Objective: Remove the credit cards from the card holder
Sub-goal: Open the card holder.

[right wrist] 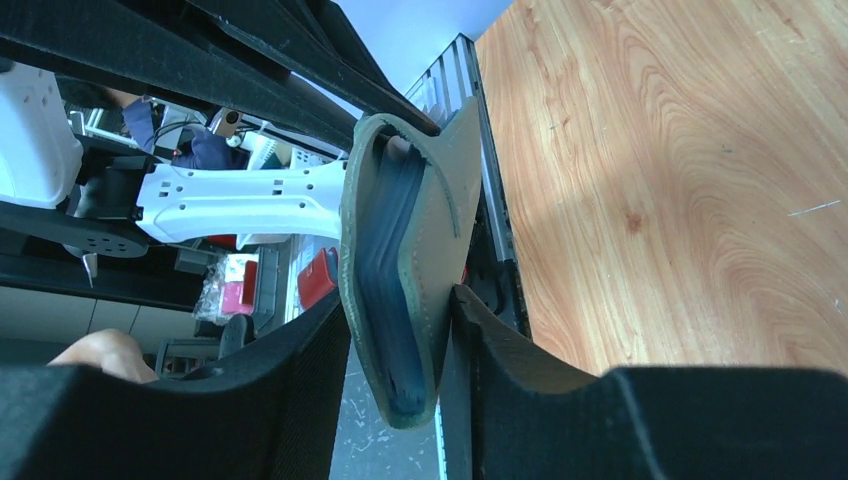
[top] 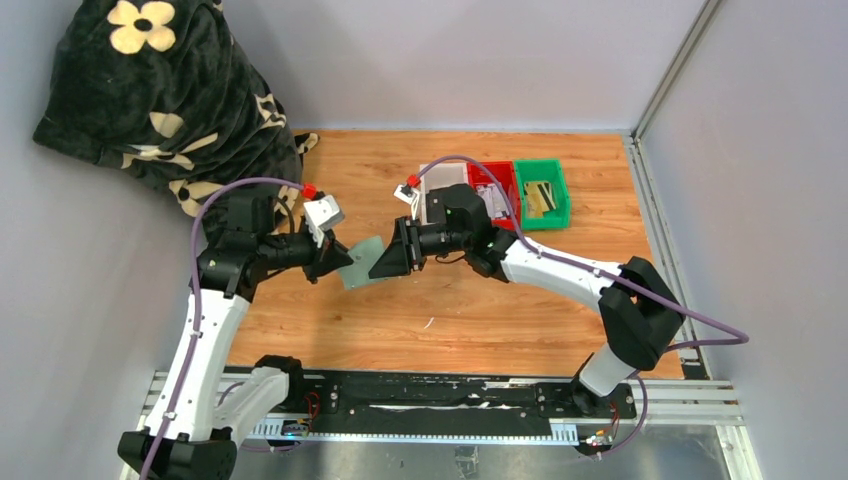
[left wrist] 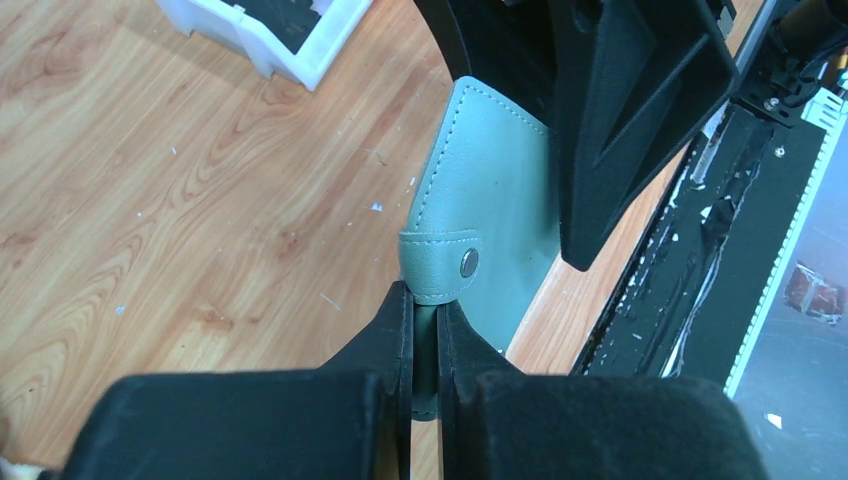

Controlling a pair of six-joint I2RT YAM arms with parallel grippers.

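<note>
From above, the card holder (top: 362,262) is hanging over the middle of the bench (top: 450,320), between the left gripper (top: 335,262) and the right gripper (top: 385,262). At the left wrist, the left gripper is clenching the holder's tabbed edge. At the right wrist, the right gripper's fingers (right wrist: 300,380) are closing around it.

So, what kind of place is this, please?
Probably a robot lab work cell: plain grey walls enclose a wooden table, a metal rail carries two robot arms, and small plastic bins sit at the back.
</note>
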